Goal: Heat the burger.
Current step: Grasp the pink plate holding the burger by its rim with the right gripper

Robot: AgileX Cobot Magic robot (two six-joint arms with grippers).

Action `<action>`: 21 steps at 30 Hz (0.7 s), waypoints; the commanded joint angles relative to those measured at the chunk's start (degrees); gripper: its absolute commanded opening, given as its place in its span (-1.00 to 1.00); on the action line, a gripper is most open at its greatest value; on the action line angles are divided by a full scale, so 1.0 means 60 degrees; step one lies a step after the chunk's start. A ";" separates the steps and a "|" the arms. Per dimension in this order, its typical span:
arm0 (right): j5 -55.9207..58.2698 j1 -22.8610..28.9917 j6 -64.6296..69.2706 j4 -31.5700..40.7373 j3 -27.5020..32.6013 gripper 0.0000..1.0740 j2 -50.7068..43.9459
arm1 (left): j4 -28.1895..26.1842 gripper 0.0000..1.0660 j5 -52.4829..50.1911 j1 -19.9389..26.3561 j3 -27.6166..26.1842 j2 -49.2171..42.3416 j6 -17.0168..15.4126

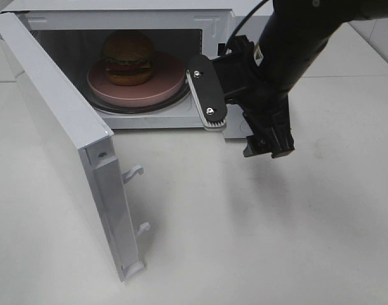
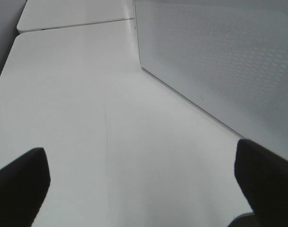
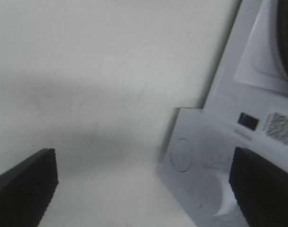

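With the burger (image 1: 128, 57) already on its pink plate (image 1: 98, 81) inside the microwave (image 1: 213, 25), the right gripper (image 1: 207, 95) hangs spread and empty by the opening, door (image 1: 67, 140) unclosed.

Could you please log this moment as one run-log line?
burger: on pink plate inside microwave | door: open | right gripper: open, empty

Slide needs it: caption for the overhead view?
Burger on pink plate inside open microwave; right gripper outside.
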 commanded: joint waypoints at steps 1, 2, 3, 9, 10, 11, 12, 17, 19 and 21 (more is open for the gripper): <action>-0.0210 0.0172 -0.0153 -0.0162 -0.0344 0.79 0.0201 | 0.0000 0.88 -0.0115 0.0010 0.0029 -0.0201 -0.0038; -0.0401 0.0258 -0.0162 -0.0181 -0.0621 0.78 0.0382 | 0.0000 0.88 -0.0115 0.0010 0.0029 -0.0201 -0.0038; -0.0458 0.0363 -0.0181 -0.0181 -0.0907 0.78 0.0592 | 0.0000 0.88 -0.0115 0.0010 0.0029 -0.0201 -0.0038; -0.0458 0.0544 -0.0172 -0.0258 -0.1394 0.75 0.1070 | 0.0000 0.88 -0.0115 0.0010 0.0029 -0.0201 -0.0038; -0.0468 0.0563 -0.0153 -0.0325 -0.1585 0.75 0.1251 | 0.0000 0.88 -0.0115 0.0010 0.0029 -0.0201 -0.0038; -0.0468 0.0640 -0.0143 -0.0363 -0.1795 0.74 0.1413 | 0.0000 0.88 -0.0115 0.0010 0.0029 -0.0201 -0.0038; -0.0468 0.0640 -0.0143 -0.0363 -0.1795 0.74 0.1413 | 0.0000 0.88 -0.0115 0.0010 0.0029 -0.0201 -0.0038; -0.0764 0.0640 0.0229 -0.0363 -0.2368 0.72 0.1996 | 0.0000 0.88 -0.0115 0.0010 0.0029 -0.0201 -0.0038; -0.0821 0.0640 0.0306 -0.0401 -0.2483 0.72 0.2082 | 0.0000 0.88 -0.0115 0.0010 0.0029 -0.0201 -0.0038; -0.0907 0.0640 0.0506 -0.0516 -0.2741 0.72 0.2340 | 0.0000 0.88 -0.0115 0.0010 0.0029 -0.0201 -0.0038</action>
